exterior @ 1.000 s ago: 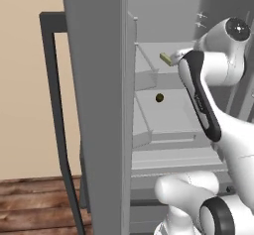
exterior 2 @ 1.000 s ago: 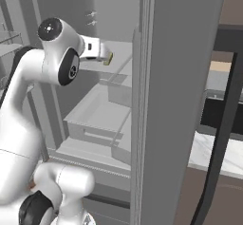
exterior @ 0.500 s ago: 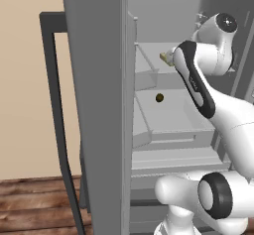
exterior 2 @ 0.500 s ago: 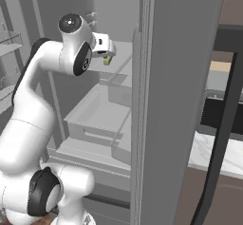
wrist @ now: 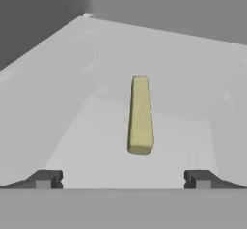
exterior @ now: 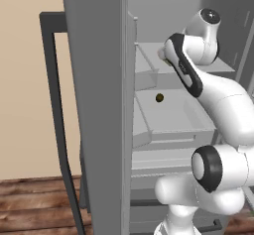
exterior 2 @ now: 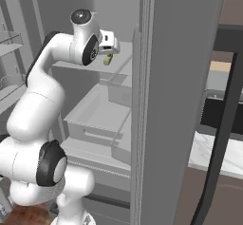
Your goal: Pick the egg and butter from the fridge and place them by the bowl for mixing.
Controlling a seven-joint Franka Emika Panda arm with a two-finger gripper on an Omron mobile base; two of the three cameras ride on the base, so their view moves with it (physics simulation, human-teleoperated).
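The white robot arm reaches into the tall plain grey fridge (exterior: 94, 80), whose dark-handled door (exterior: 54, 120) stands swung wide. In the hand view the two-finger gripper (wrist: 123, 178) has its dark finger tips (wrist: 46, 178) spread far apart, with nothing between them. Ahead of the tips, the small pale yellow-olive stick of butter (wrist: 140, 115) lies lengthwise on a pale grey fridge shelf, apart from both fingers. In the right base view the butter (exterior 2: 108, 59) shows just beside the gripper (exterior 2: 114, 48), at the upper shelf of the fridge (exterior 2: 180, 100). Below that shelf, in the left base view, a small dark olive-black ball (exterior: 159, 97) sits in a grey open fridge drawer (exterior: 173, 122).
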